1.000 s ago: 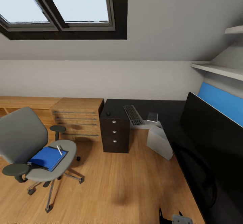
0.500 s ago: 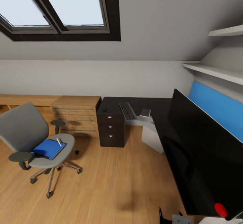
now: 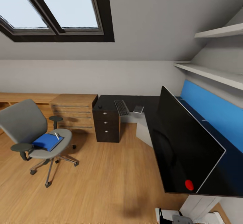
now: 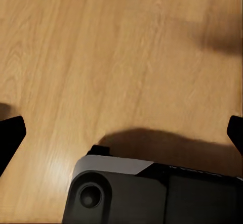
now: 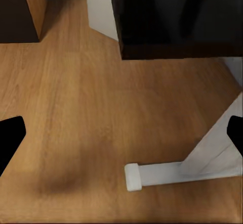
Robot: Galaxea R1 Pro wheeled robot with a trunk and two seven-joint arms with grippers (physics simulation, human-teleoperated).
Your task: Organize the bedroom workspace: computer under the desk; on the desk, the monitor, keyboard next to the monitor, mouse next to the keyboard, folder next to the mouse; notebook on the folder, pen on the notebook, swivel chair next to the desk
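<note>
The grey swivel chair (image 3: pixel 23 126) stands on the floor at the left, well away from the desk. The blue folder (image 3: pixel 47 141) lies on its seat with the whitish pen (image 3: pixel 56 135) on top. The black desk (image 3: pixel 141 102) holds the keyboard (image 3: pixel 121 107), the small dark mouse (image 3: pixel 99 106) to its left and a small flat grey rectangle (image 3: pixel 138 109) to its right; I cannot tell whether that is the notebook. The big black monitor (image 3: pixel 182 143) stands on the desk's near wing. The light grey computer (image 3: pixel 143 133) sits under the desk. My left gripper (image 4: pixel 121 133) and right gripper (image 5: pixel 121 135) hang open over bare floor.
A dark drawer cabinet (image 3: pixel 106 127) stands under the desk's left end, with a wooden drawer unit (image 3: pixel 74 111) beside it. A blue wall panel (image 3: pixel 212 107) and white shelves (image 3: pixel 216 74) run along the right wall. The desk's white leg (image 5: pixel 217 148) is close to my right gripper.
The whole picture has slid left and shrunk, so the camera has moved. More of the monitor shows now. Chair, folder and desk items keep their places.
</note>
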